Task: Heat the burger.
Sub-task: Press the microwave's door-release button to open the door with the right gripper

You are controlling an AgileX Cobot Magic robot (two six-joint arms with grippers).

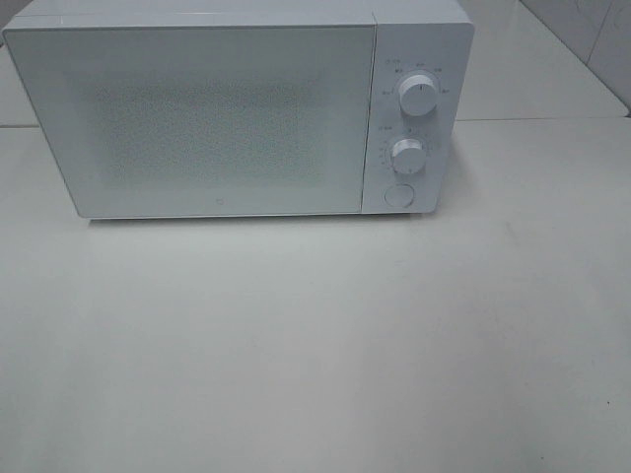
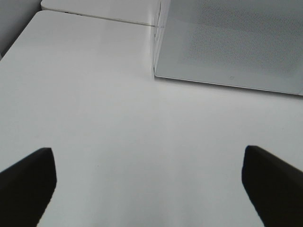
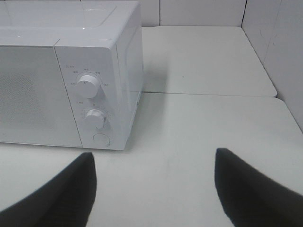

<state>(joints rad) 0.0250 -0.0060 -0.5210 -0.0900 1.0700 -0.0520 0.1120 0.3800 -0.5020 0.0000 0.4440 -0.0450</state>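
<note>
White table (image 1: 315, 345) is spread across the whole high view, and a tiled wall (image 3: 279, 33) is seen behind it in the right wrist view. A white microwave (image 1: 419, 39) is set at the far side of the table, facing forward. Its door (image 1: 197, 118) is shut, and nothing behind the frosted, speckled panel can be made out. To the right of the door two round knobs are stacked, the upper knob (image 1: 418, 97) above the lower knob (image 1: 405, 154), with a round button (image 1: 398, 194) beneath them. Where the burger lies cannot be told; it is shown in no view. The left gripper (image 2: 147, 150) is held over bare table near the microwave's left front corner, its dark fingers (image 2: 28, 184) spread wide with nothing between them. The right gripper (image 3: 155, 153) is held over the table before the knob side of the microwave, its fingers (image 3: 255, 189) likewise parted and empty.
</note>
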